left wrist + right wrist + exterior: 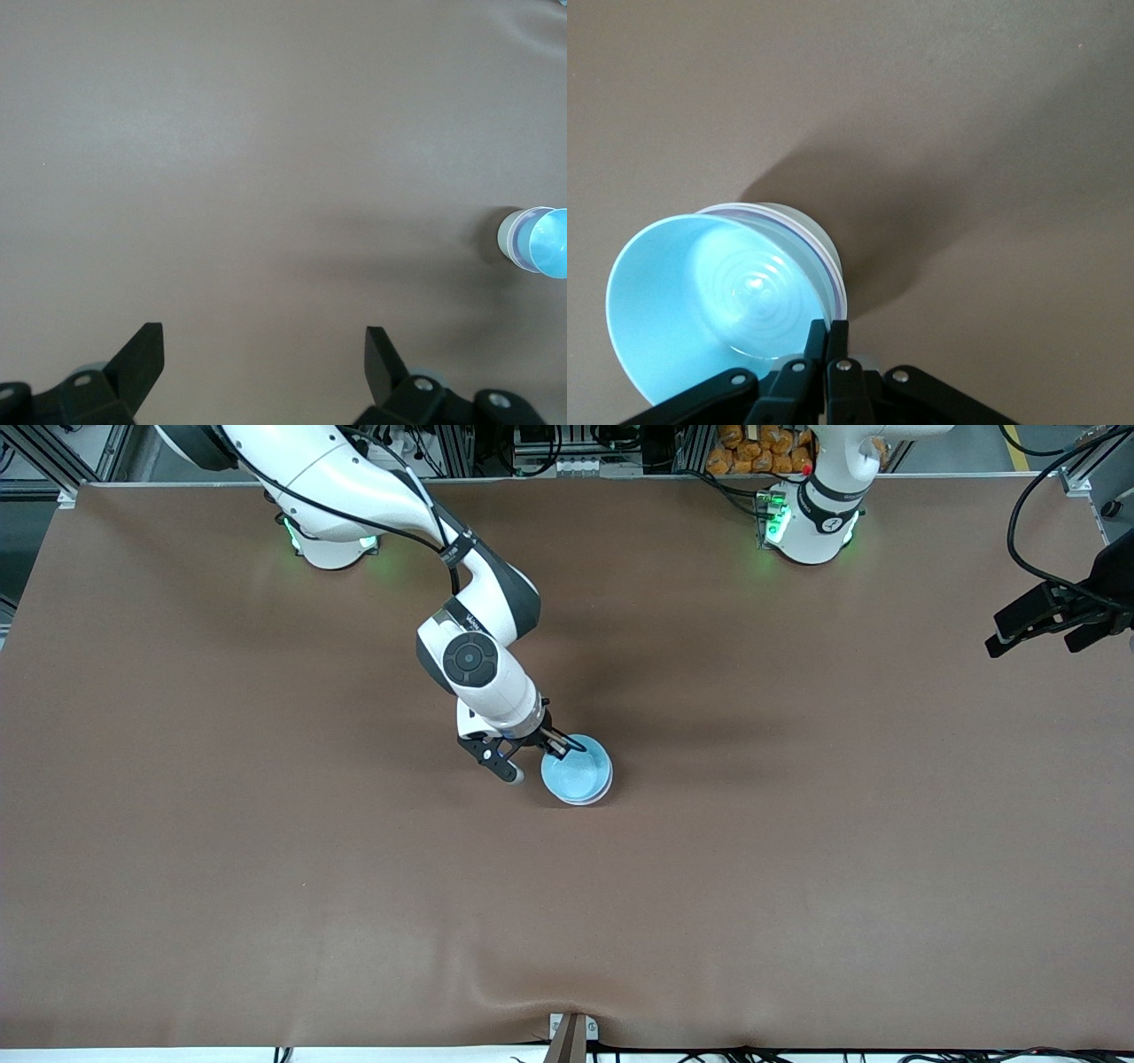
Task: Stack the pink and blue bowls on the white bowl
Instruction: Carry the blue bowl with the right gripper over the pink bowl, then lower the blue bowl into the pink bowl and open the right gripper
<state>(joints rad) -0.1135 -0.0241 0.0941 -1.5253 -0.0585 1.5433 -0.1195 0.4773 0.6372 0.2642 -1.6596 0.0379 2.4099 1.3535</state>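
Observation:
The light blue bowl (578,772) sits on top of a nested stack in the middle of the table. In the right wrist view the blue bowl (700,292) sits inside a thin pale pink rim (835,285), with the white bowl (808,230) outermost. My right gripper (556,747) is shut on the blue bowl's rim, and its fingertips (829,331) pinch that edge. My left gripper (1050,627) is open and empty, and waits in the air over the left arm's end of the table. The left wrist view shows the stack (539,239) far off.
The brown table cloth (266,868) is bare around the stack. A small bracket (571,1032) sits at the table edge nearest the front camera. The arm bases stand along the table's edge farthest from that camera.

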